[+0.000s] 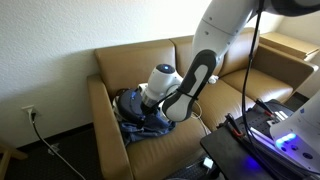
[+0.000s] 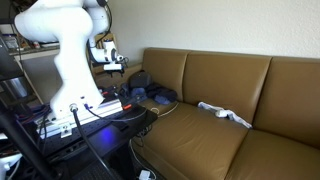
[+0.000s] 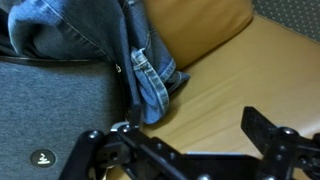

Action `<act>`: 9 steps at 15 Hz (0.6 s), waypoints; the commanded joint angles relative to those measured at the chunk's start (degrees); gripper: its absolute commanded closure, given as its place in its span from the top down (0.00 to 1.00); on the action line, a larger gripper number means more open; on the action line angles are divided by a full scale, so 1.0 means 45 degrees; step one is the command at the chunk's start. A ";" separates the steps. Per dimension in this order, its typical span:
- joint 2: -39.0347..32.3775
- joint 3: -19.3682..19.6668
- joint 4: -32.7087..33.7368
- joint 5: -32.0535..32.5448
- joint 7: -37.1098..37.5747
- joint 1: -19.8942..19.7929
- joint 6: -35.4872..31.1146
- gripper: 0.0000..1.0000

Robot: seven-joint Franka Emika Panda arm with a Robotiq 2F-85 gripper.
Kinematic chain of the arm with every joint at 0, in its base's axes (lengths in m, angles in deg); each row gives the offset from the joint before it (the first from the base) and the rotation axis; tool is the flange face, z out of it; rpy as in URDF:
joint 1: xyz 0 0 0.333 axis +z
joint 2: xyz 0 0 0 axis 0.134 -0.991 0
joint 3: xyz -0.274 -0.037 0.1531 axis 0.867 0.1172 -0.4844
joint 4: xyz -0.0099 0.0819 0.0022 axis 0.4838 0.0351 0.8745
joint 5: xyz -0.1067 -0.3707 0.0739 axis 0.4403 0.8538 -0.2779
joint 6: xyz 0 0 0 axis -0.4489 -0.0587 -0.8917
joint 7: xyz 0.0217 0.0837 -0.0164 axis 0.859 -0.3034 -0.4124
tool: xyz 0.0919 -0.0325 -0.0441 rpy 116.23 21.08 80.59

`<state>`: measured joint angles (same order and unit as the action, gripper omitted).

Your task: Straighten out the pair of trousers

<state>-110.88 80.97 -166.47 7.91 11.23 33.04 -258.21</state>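
The blue denim trousers point(image 3: 95, 35) lie crumpled at one end of the tan couch. They show in both exterior views point(image 1: 140, 115) point(image 2: 155, 96). In the wrist view a folded denim edge point(image 3: 152, 85) hangs down onto the seat cushion. My gripper point(image 3: 195, 135) is open well above the cushion. One finger is above the denim edge and the other stands over bare leather. Nothing is between the jaws. In an exterior view the gripper point(image 1: 152, 98) is high over the pile.
A dark grey bag with a small logo point(image 3: 50, 120) lies beside the trousers. A white cloth point(image 2: 225, 113) lies on the middle seat of the couch point(image 2: 200, 130). The couch armrest point(image 1: 105, 125) is beside the pile. A stand with cables and blue-lit electronics point(image 1: 275, 140) stands in front.
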 commanded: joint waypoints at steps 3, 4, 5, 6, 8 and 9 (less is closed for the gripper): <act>-0.1038 0.0552 0.1058 -0.0527 0.0834 0.0674 -0.0407 1.00; -0.1185 0.0737 0.0984 -0.0220 0.0504 0.0752 -0.0159 1.00; -0.1203 0.0672 0.1098 -0.0348 0.0651 0.0761 -0.0216 1.00; -0.1185 0.0634 0.1182 -0.0396 0.0715 0.0761 -0.0218 1.00; -0.1468 0.0977 0.1437 -0.0473 0.0860 0.0993 -0.0171 1.00; -0.2012 0.1151 0.1796 -0.0570 0.0993 0.1129 -0.0594 1.00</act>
<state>-116.13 84.16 -160.99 6.38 15.05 36.71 -259.17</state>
